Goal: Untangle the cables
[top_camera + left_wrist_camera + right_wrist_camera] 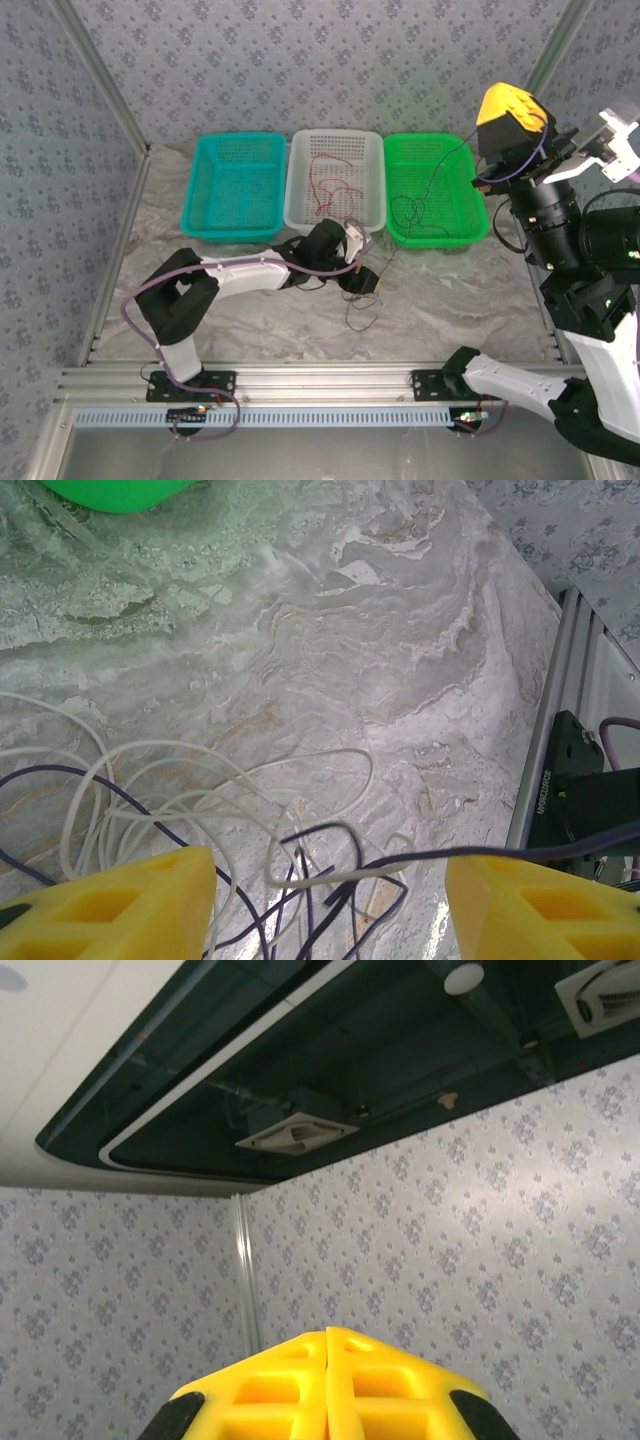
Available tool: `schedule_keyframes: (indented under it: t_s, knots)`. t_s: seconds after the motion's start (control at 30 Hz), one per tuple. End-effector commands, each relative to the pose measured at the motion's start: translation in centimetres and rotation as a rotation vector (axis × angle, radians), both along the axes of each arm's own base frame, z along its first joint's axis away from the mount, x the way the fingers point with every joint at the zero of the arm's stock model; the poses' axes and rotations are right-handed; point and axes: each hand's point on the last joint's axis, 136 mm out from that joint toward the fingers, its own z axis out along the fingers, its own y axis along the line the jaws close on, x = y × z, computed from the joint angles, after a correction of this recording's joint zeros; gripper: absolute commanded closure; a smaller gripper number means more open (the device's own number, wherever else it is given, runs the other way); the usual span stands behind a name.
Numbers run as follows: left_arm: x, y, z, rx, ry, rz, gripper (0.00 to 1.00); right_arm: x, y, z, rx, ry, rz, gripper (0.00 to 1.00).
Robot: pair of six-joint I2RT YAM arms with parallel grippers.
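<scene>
Your yellow-fingered left claw (330, 880) stands wide open with nothing in it. One finger sits at the lower left of the wrist frame and the other at the lower right. The tangle lies straight ahead of the fingertips, inside that gap, on the marbled grey table covering (400, 650).

The thin white cable (200, 780) loops in from the left of the frame. Its last curl runs roughly sideways across the lower middle, along the line the jaws would close on. The thin dark cable (320, 835) crosses that line more steeply, top to bottom. I judge the dark strands are the ones a squeeze would catch square, while the white curl could slide along between the pads.

From above, the left claw (360, 278) sits at mid-frame just over the loose heap. The dark cable (365, 305) spills toward the lower edge and appears to trail up toward the green plastic basket (430, 137).

The thin red cable (325, 170) lies apart, inside the white plastic basket (335, 133).

Your right claw (510, 105) is raised at the upper right, well away from the heap. Its yellow fingers (330, 1390) are pressed together, and a thin dark strand appears to be pinched there. The left arm is plainly the nearer one.
</scene>
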Motion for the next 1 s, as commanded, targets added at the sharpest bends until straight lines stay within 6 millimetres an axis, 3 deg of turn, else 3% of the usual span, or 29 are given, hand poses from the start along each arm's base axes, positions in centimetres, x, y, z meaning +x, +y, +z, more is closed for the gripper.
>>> schedule_keyframes:
  t_s: [0.0,0.27,0.6,0.73,0.97]
  knots:
    - [0.0,-0.6,0.2,-0.009,-0.02,-0.023,0.38,-1.1,-1.6,1.9,0.087,-0.073,-0.021,1.0]
    - [1.0,0.4,-2.4,0.121,-0.003,0.038,0.5,-0.3,-0.4,2.0,0.096,-0.057,0.033,1.0]
    - [0.8,0.7,-1.4,0.091,-0.029,0.034,0.48,1.7,-0.7,0.8,0.03,0.001,-0.081,1.0]
    - [0.8,1.0,-1.1,0.089,-0.042,0.047,0.46,4.3,-0.9,-1.1,-0.029,0.086,-0.174,1.0]
    - [1.0,1.9,-0.6,0.093,-0.068,0.08,0.43,11.5,-2.3,-5.9,-0.084,0.326,-0.285,1.0]
